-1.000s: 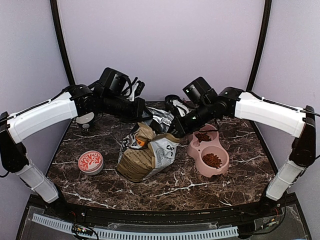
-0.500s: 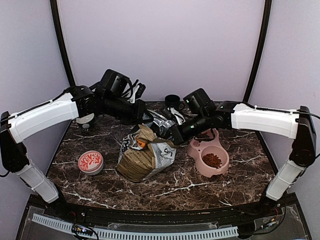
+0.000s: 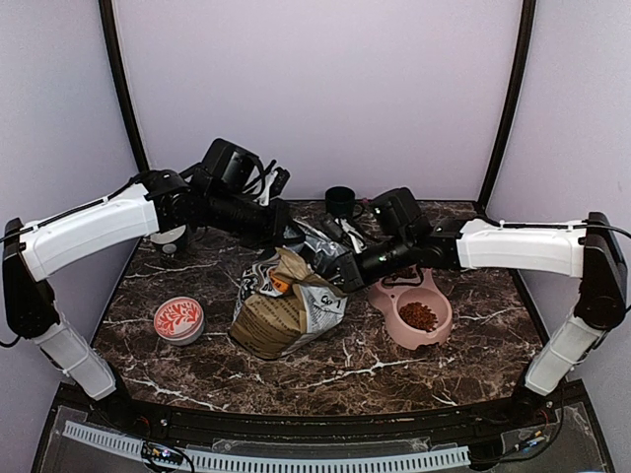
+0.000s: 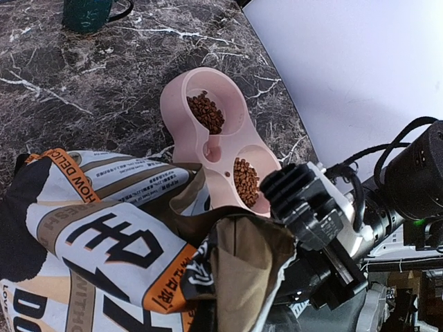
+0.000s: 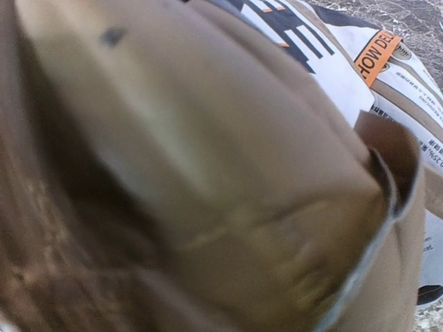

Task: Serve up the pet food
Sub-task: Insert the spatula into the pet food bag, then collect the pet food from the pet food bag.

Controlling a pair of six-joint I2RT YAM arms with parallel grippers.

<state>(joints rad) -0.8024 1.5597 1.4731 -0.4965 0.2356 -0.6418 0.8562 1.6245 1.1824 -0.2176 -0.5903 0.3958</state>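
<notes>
Starting at the near edge, you find the bag lying on its side on the table. Its long axis runs from near-left to far-right, and its crumpled mouth is turned toward the pink double bowl just beside it.

The pet food sits as a heap in the bowl's nearer compartment. The left wrist view shows the second compartment filled too (the overhead view hides it under the right arm).

Finding of note: the bowl lies to the right of the bag's mouth, and the right gripper is at that mouth, so the right arm is nearer to both. Its camera sees mostly brown paper, so you cannot tell how its jaws stand.

Farther back, the left gripper is pressed together above the bag's raised upper lip. Whether it nips the paper is not confirmed.

Against one second ago, the right arm has dropped and swung left, and now covers the far compartment. The bag's body and the bowl are unmoved.
</notes>
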